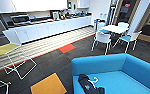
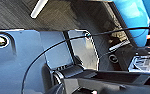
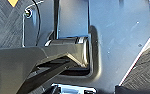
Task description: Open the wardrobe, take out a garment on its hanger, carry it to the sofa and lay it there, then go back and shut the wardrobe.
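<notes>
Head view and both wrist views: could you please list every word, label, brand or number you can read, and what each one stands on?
No text can be read anywhere.
Red sign on the dark glass at the far right: blurred, unreadable.
Pale mark on the black garment lying on the sofa: too small to tell whether it is lettering.
Counter appliances: no legible labels.
Wrist views: no lettering visible.

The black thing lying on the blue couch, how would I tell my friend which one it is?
Look for the big bright blue upholstered sofa at the near right of the room. On its seat, close to the open left edge, lies a crumpled long black fabric garment with a thin white clothes hanger poking out of it. It is the sofa's one dark, soft heap, unlike the hard white chairs with blue seats around the table behind.
</notes>
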Tool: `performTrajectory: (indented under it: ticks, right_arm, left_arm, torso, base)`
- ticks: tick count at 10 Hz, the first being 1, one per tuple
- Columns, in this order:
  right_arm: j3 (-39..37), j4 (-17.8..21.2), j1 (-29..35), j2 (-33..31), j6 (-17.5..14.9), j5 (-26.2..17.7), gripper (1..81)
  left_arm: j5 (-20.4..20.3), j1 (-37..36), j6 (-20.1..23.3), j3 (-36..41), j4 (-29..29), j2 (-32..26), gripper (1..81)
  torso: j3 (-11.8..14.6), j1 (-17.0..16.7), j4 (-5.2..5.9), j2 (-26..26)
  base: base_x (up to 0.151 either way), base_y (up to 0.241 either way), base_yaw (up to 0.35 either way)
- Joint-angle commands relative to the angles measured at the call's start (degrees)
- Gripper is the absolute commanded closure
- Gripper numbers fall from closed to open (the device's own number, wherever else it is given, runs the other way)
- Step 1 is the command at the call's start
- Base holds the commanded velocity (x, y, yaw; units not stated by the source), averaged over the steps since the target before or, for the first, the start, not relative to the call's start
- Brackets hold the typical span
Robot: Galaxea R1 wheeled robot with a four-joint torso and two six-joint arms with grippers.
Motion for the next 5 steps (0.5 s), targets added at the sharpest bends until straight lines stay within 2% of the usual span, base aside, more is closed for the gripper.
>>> performTrajectory:
  ticks: [1, 5]
  right_arm:
    - [0.4, -0.4, 0.2, 0.5, -0.2, -2.9, 1.0]
    - [0.4, -0.3, 0.1, 0.5, -0.2, -2.9, 1.0]
  left_arm:
    - [0.3, -0.8, 0.2, 0.9, 1.7, -0.7, 1.0]
    - [0.3, -0.2, 0.2, 0.2, 2.5, 0.1, 1.0]
  torso:
    - [0.0, 0.0, 0.0, 0.0]
    - [0.0, -0.1, 0.0, -0.1]
  base:
    - [-0.089, 0.0, 0.0]
    - [-0.106, 0.0, 0.0]
